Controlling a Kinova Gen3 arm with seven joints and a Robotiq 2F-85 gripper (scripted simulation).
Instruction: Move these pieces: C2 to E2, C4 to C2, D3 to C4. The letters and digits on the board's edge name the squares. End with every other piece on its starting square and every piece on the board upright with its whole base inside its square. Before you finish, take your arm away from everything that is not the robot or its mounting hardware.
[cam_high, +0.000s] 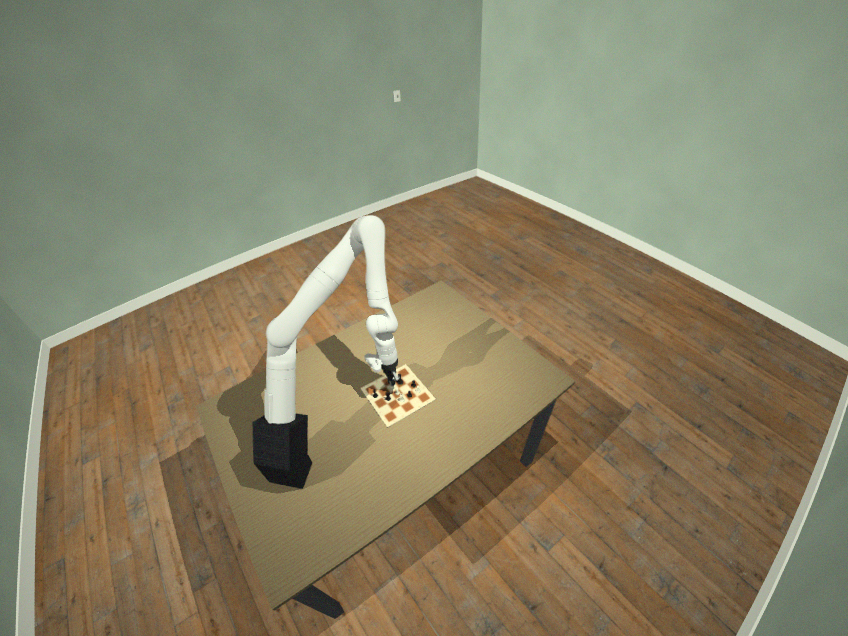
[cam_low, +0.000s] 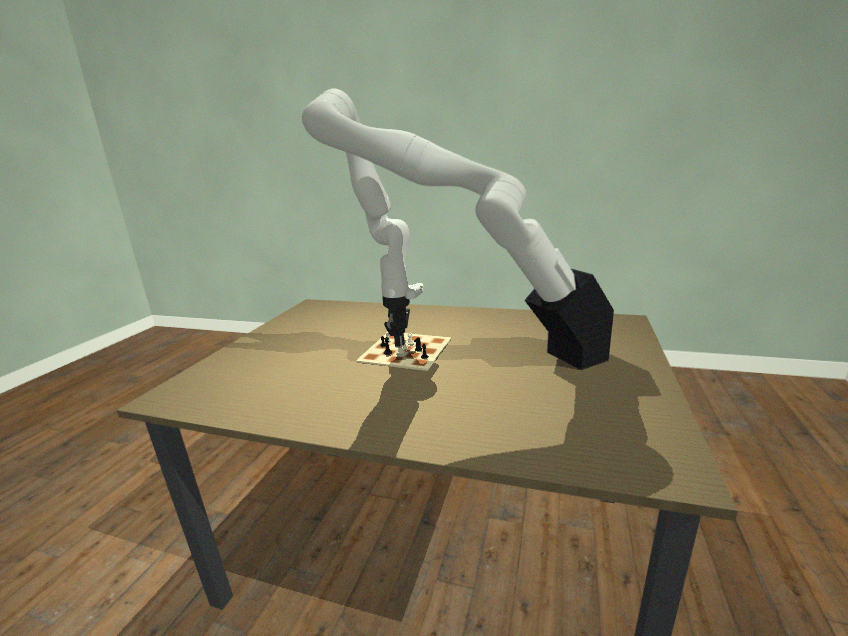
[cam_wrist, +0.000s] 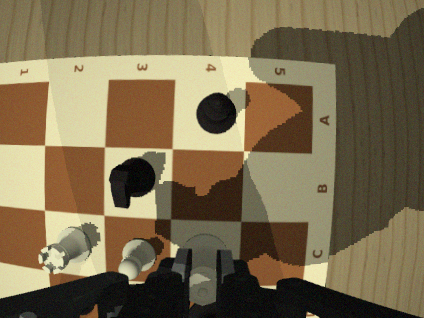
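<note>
The small chessboard (cam_high: 397, 395) lies on the table, with digits along the far edge and letters on the right in the wrist view. My gripper (cam_wrist: 204, 268) is shut on a pale piece (cam_wrist: 203, 281) and holds it low over square C4; I cannot tell whether its base touches the board. A white piece (cam_wrist: 67, 250) stands on C2 and a white pawn (cam_wrist: 139, 255) on C3. A black knight (cam_wrist: 134, 181) stands on B3 and a black piece (cam_wrist: 216, 113) on A4. Rows D and E are hidden under the gripper body. The gripper also shows in the exterior view (cam_low: 397, 333).
The arm's black base (cam_low: 575, 321) stands at the table's far right in the exterior view. More black pieces (cam_low: 421, 349) stand on the near side of the board (cam_low: 406, 351). The arm's shadow falls across squares B4 to C5.
</note>
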